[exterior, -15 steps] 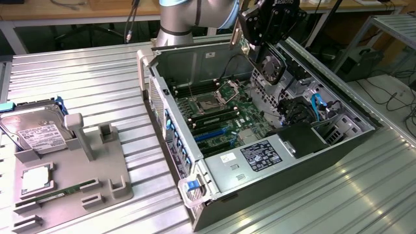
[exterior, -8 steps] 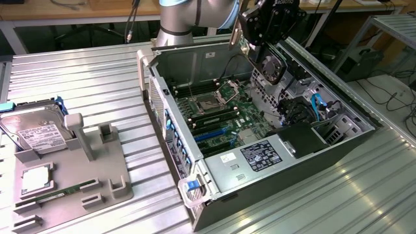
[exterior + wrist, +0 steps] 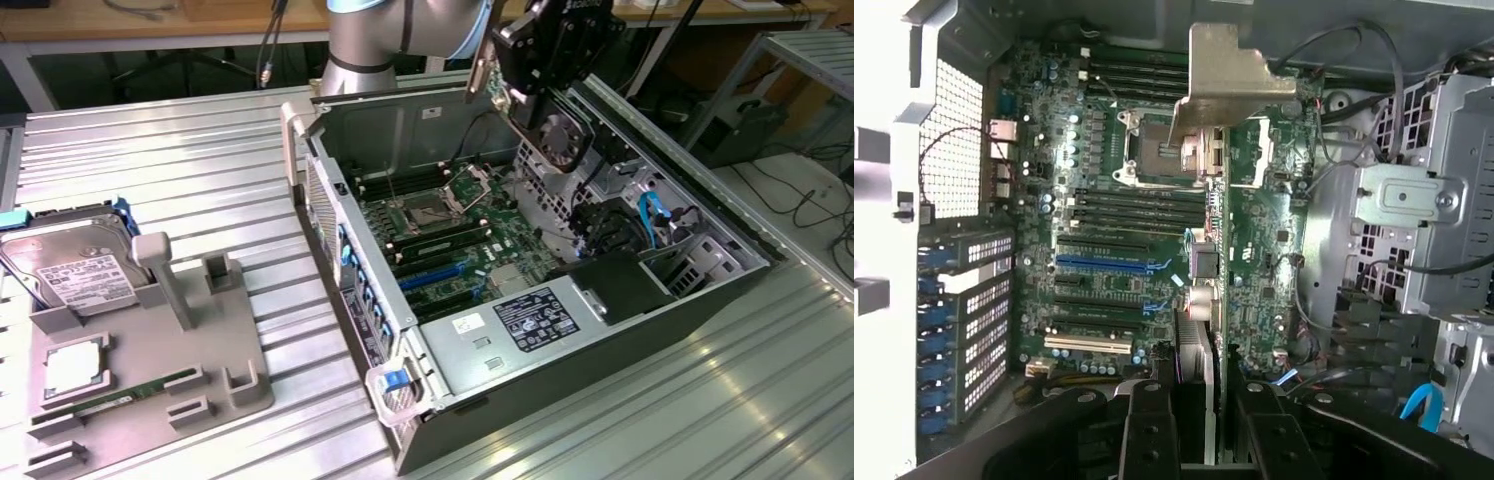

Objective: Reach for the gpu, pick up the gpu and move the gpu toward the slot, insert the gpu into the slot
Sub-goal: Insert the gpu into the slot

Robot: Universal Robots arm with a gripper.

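The ribbed silver metal surface is bare plate, smooth and semi-glossy, with bright reflections. The open grey computer case is matt sheet metal inside; its outer wall is matt black. The green motherboard has a smooth lacquered finish. The long blue slot is smooth plastic. The thin black gpu card carries a bright, smooth silver metal bracket. The black pincer looks like matt metal or hard plastic; the view does not settle which. The grey moulded holder tray is matt plastic. The boxy silver hard drive bears a white paper label.
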